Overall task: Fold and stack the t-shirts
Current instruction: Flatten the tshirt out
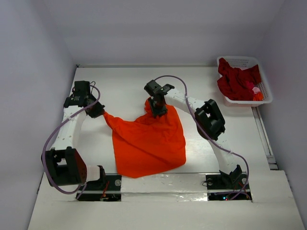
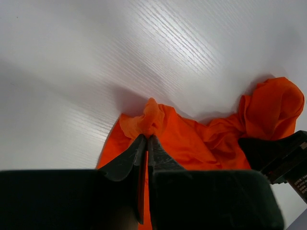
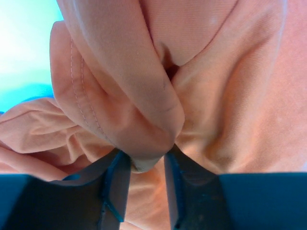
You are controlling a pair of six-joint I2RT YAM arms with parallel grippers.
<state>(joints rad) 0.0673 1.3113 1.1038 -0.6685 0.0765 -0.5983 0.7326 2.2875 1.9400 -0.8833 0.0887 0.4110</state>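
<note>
My left gripper [image 1: 99, 111] clamps a bunch of the orange t-shirt [image 1: 148, 141] and my right gripper is closing on another — I should draw them apart evenly to flatten it.

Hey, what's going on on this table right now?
Two robot arms are working on an orange t-shirt. The left claw is shut on one bunched corner of it, and the right claw is closing on a fold at its far edge. The cloth is stretched between them and spreads toward the near edge of the white table. It is not folded yet. A dark red shirt lies crumpled in the white basket at the far right, with neither claw near it.
</note>
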